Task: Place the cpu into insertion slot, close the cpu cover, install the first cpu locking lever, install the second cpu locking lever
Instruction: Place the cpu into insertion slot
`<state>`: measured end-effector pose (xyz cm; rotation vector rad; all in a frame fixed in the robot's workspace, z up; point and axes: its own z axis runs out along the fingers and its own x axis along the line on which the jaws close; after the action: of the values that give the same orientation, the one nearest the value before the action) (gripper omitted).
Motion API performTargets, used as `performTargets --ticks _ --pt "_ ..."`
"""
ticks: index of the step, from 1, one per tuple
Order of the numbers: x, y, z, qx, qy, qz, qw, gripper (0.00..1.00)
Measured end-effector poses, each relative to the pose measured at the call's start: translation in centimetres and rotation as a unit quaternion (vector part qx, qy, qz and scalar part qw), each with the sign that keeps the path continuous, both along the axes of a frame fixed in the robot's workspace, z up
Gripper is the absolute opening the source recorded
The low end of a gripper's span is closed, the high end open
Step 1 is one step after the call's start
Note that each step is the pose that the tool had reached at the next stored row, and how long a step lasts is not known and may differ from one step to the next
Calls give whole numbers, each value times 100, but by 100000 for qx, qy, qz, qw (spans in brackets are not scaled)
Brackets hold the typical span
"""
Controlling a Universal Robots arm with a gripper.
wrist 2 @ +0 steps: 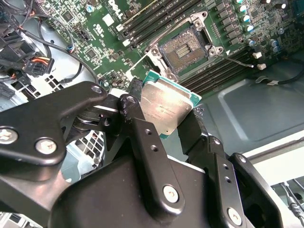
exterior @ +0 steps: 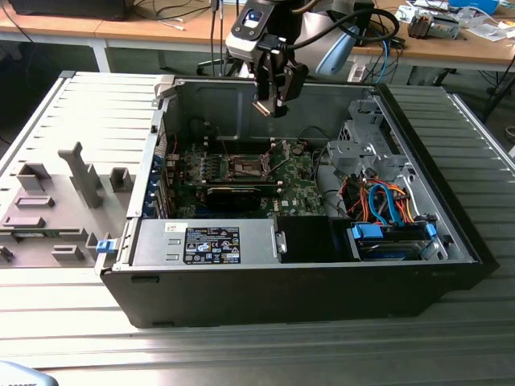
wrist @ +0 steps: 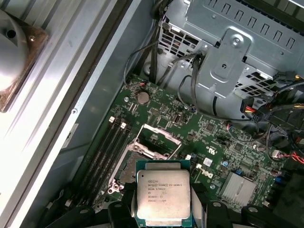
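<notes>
My gripper hangs above the open computer case, shut on the cpu, a flat square chip with a silvery top and green edge. In both wrist views the black fingers clamp the cpu by two opposite sides. The insertion slot, a dark square socket with a silvery rim, lies uncovered on the green motherboard, well below the chip. The cpu cover stands tilted up at the socket's right side. A thin metal lever sticks out beside the socket.
The case walls surround the board. A metal drive cage with black and coloured cables stands at the exterior view's right, and a power supply at the front. A grey fixture tray lies at the left.
</notes>
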<state>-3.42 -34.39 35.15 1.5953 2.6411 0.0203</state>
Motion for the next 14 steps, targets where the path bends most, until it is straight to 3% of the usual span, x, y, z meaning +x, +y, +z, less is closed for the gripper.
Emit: performTargets --ticks 14 --pt "0 0 -1 -242 1 -629 99998 55"
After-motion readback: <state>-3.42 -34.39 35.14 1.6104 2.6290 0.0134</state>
